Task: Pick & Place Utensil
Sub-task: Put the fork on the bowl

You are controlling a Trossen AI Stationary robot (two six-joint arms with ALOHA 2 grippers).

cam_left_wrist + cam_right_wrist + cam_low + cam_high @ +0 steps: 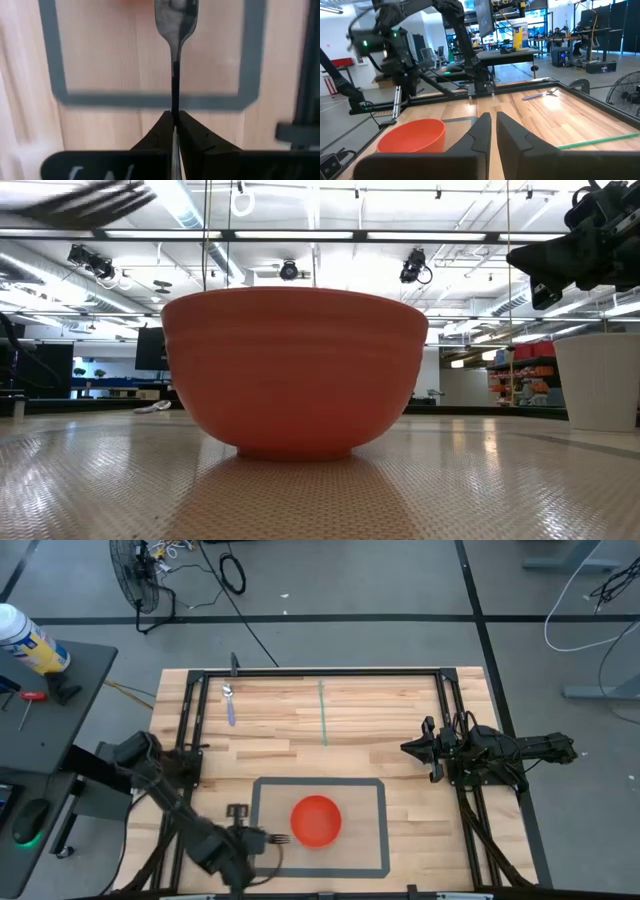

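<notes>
A red bowl (317, 819) stands on its base inside a grey taped rectangle (372, 783) near the table's front edge; it fills the low view (295, 370). My left gripper (247, 838) is just left of the bowl, shut on a metal fork (276, 837) whose tines point at the bowl. The fork shows blurred at the low view's upper left (85, 205). My right gripper (413, 749) waits at the table's right side, fingers together and empty. A purple-handled spoon (230, 705) lies flat at the far left. My left gripper pinches the fork's handle (174, 97) between its two fingers, the handle edge-on between them. The fork runs forward along the fingers, its head (175, 20) toward the bowl. The fingers come from the table's left. The fork is lifted clear of the table.
A thin green stick (323, 712) lies at the table's far middle. Black frame rails (190, 720) run along the left, far and right sides. Bare wood lies between the bowl and my right gripper.
</notes>
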